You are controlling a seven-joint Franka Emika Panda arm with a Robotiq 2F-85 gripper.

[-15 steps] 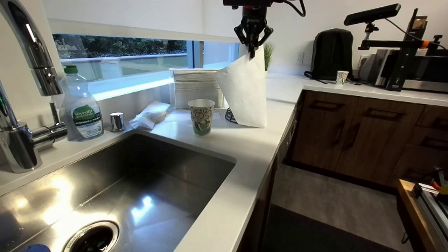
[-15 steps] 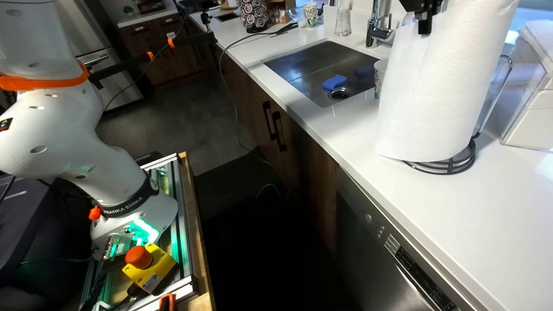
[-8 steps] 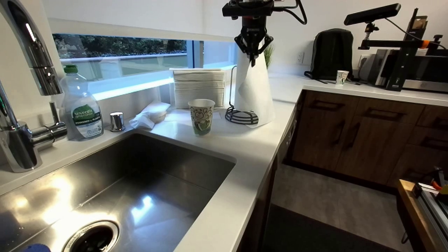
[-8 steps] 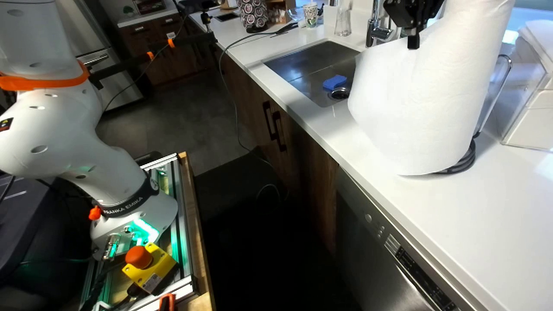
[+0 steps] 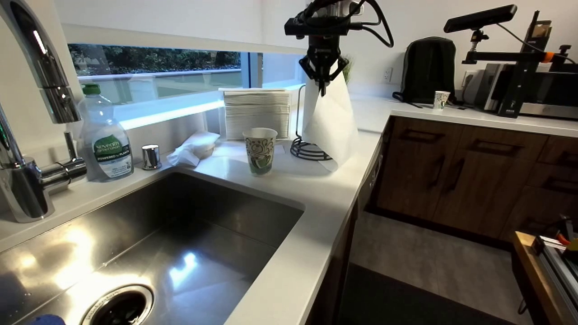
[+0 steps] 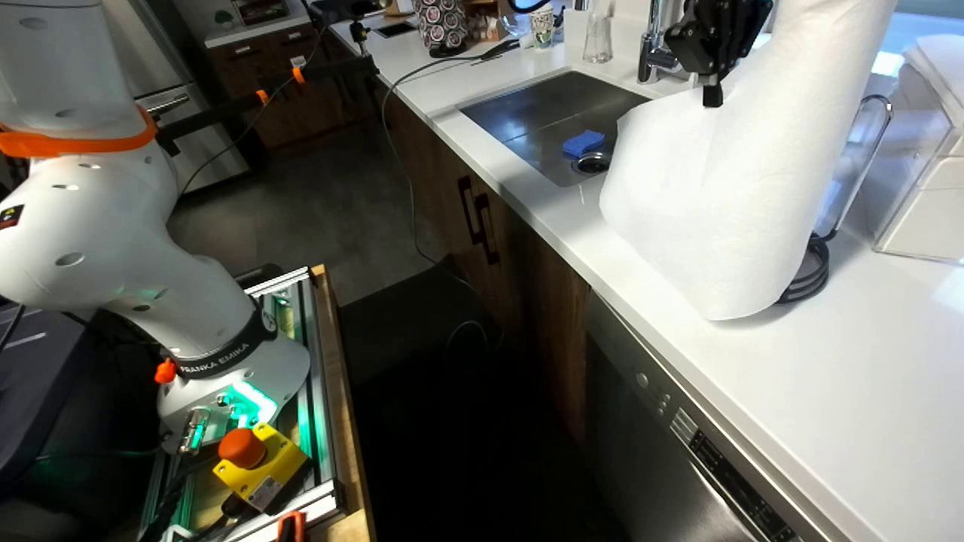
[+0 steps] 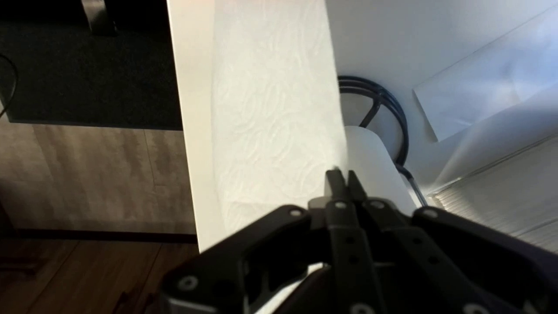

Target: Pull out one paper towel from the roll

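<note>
My gripper (image 5: 322, 89) is shut on the edge of the white paper towel (image 5: 333, 124), in front of the roll (image 5: 309, 101). The gripper (image 6: 712, 96) also shows in an exterior view, where the paper towel (image 6: 663, 173) bulges toward the sink side of the roll (image 6: 821, 90). The sheet rises to the fingertips and hangs loose below. The roll looks tilted on its dark wire holder (image 6: 812, 275). In the wrist view the gripper (image 7: 344, 173) has its fingers almost together beside the long white sheet (image 7: 279, 109). The pinched edge is hard to see there.
A paper cup (image 5: 259, 151) stands near the sink's rim. A stack of folded napkins (image 5: 256, 115) stands behind, beside the wire holder. Crumpled paper (image 5: 194, 146) and a soap bottle (image 5: 107, 140) stand along the window. The counter's front edge (image 6: 572, 271) runs close to the sheet.
My gripper has moved down, with the sheet held. The sheet has swung and bulges out toward the sink. The roll's lower end has shifted on its base, which is now uncovered in an exterior view.
</note>
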